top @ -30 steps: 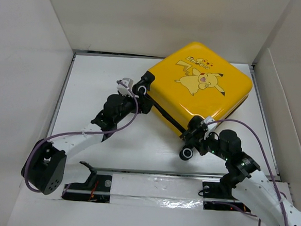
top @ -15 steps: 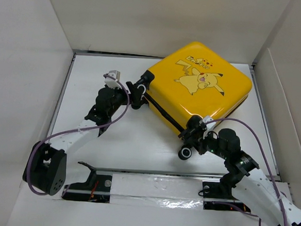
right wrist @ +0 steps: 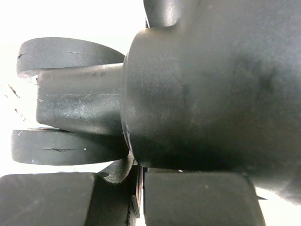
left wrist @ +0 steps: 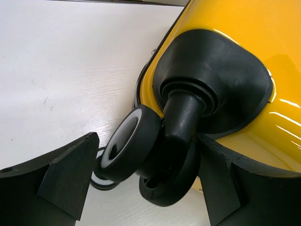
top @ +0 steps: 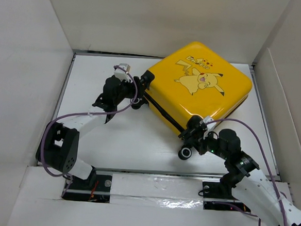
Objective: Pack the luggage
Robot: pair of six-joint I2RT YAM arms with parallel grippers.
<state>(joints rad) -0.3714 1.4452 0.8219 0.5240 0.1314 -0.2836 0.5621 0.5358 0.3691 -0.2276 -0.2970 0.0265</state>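
There was one suitcase (top: 198, 88) on one desk (top: 96, 73). More than two casters showed on it, among them the 9 o'clock caster (top: 145, 81) and the 6 o'clock caster (top: 185, 152), each with two wheels. Two claws were present, the left claw (top: 136, 94) and the right claw (top: 194, 138).

Only one bit of lettering is showing: a short line of small characters (top: 196, 59) is running across the lid of the yellow hard-shell suitcase (top: 229, 100), just above the Pikachu cartoon (top: 199, 78), with tiny red marks beside it. The top view is rendering it too small to read, so no word is coming through. Both wrist views are showing nothing legible, on shell or on caster wheel (left wrist: 127, 149).
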